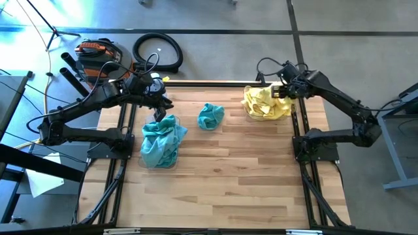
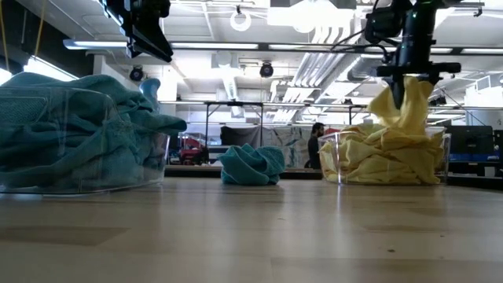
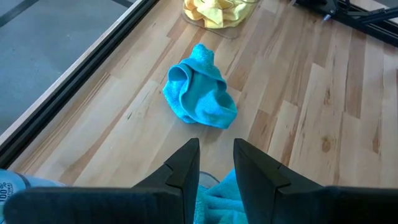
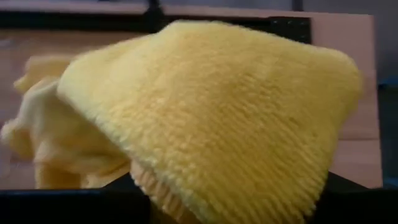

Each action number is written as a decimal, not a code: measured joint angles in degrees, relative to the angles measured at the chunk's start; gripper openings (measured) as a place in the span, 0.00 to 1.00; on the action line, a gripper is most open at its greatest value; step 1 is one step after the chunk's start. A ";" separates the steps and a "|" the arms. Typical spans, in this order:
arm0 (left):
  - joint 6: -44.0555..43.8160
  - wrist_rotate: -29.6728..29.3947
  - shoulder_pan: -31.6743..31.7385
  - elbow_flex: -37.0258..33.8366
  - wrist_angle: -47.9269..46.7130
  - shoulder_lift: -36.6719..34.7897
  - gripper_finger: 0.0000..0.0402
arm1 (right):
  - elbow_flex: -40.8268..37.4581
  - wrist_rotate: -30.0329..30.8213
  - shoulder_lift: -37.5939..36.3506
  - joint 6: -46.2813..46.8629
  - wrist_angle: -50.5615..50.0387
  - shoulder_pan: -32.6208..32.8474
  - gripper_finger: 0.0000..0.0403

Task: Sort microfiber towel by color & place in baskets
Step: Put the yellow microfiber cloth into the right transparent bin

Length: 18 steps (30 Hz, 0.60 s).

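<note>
A clear basket (image 1: 145, 162) at the table's left holds several teal towels (image 1: 160, 142); it also shows in the low view (image 2: 78, 141). My left gripper (image 3: 216, 155) hangs open and empty above its far end. One loose teal towel (image 1: 210, 116) lies crumpled on the table's middle (image 3: 199, 93). A second clear basket (image 2: 334, 161) at the far right holds yellow towels (image 1: 264, 104). My right gripper (image 2: 409, 82) is above it, shut on a yellow towel (image 4: 211, 106). My right gripper holds the yellow towel by its top end (image 2: 407, 96), pinched between the two fingers, which point down from above. The towel hangs below the fingers, and its lower part (image 2: 393, 137) rests on the yellow pile in the basket. How many layers are held cannot be told.
A clear bottle's labelled end (image 3: 12, 190) shows beside the left gripper. Bare wood lies between the baskets and toward the table's near edge (image 1: 222, 189). Black rails (image 1: 117, 170) run along both sides of the table. A person (image 2: 316, 145) stands far off in the room.
</note>
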 joint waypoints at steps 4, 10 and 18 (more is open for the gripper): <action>0.00 0.00 0.00 0.00 0.00 0.00 0.21 | 0.00 -1.72 0.02 -2.17 0.11 0.76 0.48; 0.00 0.00 0.00 0.00 -0.01 0.00 0.21 | 0.00 -4.98 0.09 -0.16 -0.27 0.93 0.48; 0.00 0.00 0.02 0.00 -0.01 0.00 0.21 | 0.00 -4.46 0.11 1.25 -0.41 0.88 0.59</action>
